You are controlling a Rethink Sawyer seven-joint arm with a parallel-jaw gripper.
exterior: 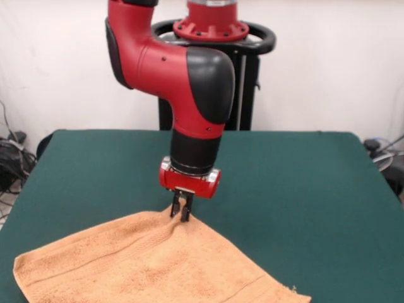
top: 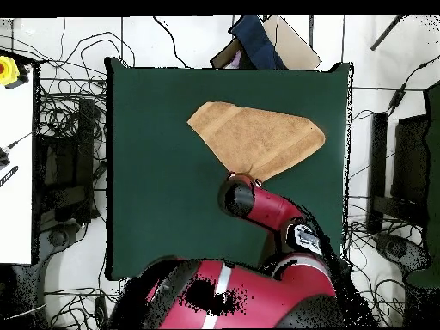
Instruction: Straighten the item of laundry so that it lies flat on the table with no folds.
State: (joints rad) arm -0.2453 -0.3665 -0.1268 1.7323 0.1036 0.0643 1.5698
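The orange-tan towel (exterior: 151, 265) lies on the near part of the green table (exterior: 303, 183), left of the middle, and its near edge runs out of the front view. My gripper (exterior: 181, 213) points straight down at the towel's far corner. Its fingers are close together and pinch the cloth, which rises to a small peak with a crease running down from it. In the overhead view the towel (top: 258, 137) is a lopsided, roughly triangular shape on the table (top: 155, 172). There my arm's wrist (top: 239, 193) covers the gripper and the pinched corner.
The robot's pedestal (exterior: 211, 38) stands at the table's far side. Cables lie on the floor around the table (top: 69, 129). A white bench (top: 17, 172) is at the overhead view's left. A cardboard box with dark cloth (top: 258, 43) sits beyond the table's top edge.
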